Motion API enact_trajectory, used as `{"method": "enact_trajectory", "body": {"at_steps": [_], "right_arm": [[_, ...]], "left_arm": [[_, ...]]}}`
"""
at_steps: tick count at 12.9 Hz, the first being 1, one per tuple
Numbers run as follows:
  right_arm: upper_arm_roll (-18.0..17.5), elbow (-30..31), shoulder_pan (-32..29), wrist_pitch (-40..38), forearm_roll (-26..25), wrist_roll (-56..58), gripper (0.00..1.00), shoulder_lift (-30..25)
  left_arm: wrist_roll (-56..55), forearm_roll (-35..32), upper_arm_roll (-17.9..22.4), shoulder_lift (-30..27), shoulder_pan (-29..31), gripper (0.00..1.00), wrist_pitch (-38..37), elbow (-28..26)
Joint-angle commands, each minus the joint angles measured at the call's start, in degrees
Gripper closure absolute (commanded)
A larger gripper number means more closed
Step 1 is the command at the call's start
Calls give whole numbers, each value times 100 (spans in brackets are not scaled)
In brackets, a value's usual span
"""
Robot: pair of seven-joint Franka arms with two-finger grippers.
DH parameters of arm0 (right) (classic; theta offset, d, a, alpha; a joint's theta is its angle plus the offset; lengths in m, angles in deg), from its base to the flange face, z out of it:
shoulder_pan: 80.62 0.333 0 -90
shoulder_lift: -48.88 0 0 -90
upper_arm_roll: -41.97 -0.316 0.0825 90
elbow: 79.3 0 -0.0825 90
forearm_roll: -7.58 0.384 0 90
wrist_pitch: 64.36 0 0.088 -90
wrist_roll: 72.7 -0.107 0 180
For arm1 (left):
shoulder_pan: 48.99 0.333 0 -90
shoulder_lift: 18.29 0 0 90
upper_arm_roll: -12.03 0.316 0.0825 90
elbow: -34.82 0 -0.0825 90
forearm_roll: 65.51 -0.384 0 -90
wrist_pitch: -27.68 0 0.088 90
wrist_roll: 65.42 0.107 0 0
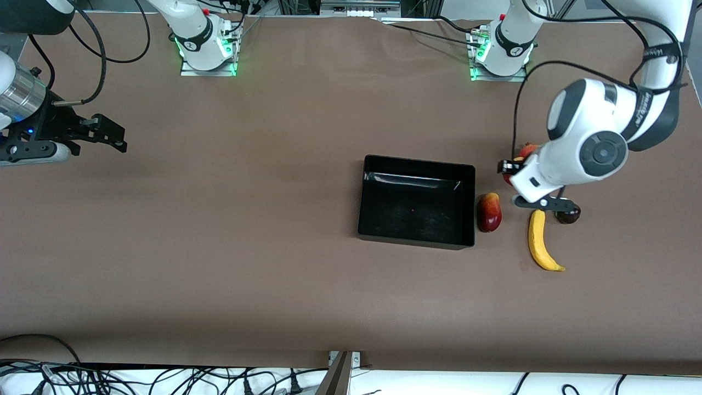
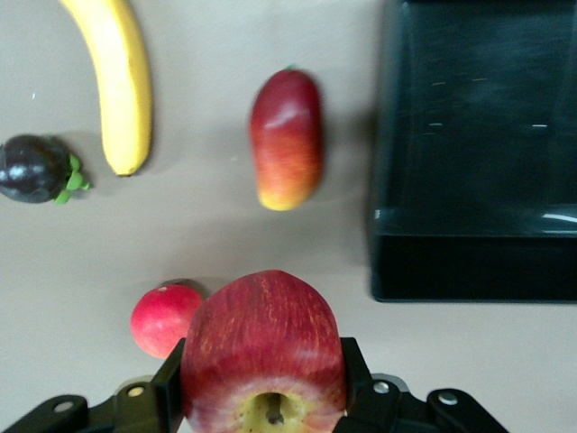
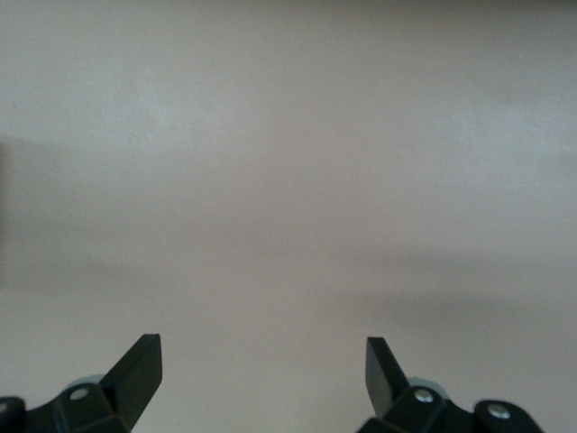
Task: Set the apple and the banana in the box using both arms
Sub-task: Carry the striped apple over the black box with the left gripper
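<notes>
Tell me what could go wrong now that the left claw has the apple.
1. The left claw pinches only the apple near its dimpled end, so the round fruit might slip on the way to the box.
2. A small red fruit sits right beside the apple and could get nudged.
3. The mango-like fruit lies near the box's wall on the likely path; a low carry might bump it.

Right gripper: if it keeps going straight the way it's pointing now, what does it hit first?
Probably nothing but bare table. The right gripper is open, and its wrist view shows only brown surface ahead; depth is hard to judge.
</notes>
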Motion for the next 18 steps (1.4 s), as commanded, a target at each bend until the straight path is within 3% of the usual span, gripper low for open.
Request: {"method": "enact_trajectory", "body": {"at_steps": [1,4,7,12,13,15,18], "right_arm": [[-48,-19,-24,27,-86,-14,0,-19],[-48,-19,-24,149,-174,-14,0,-1],[-56,-19,-24,404,-156,-14,0,43],[-74,-19,55,414,-139,-14,0,34],[-74,-19,55,405,-139,-14,0,34],[-65,-19,55,414,-139,-14,0,34],[-74,-10,55,414,-139,-14,0,43]], "left_arm": [[-436,-73,-14,241,-764,100,-126,411],[-869,-73,-14,679,-1206,99,373,350],[-869,-186,3,953,-1198,91,1155,-88],[-982,-178,-6,1260,-1128,89,2388,-748],[-1174,-187,-6,1348,-1128,79,2398,-783],[-1334,-178,3,1542,-1111,0,2389,-714],[-1326,-178,56,1236,-1023,0,1918,-434]]}}
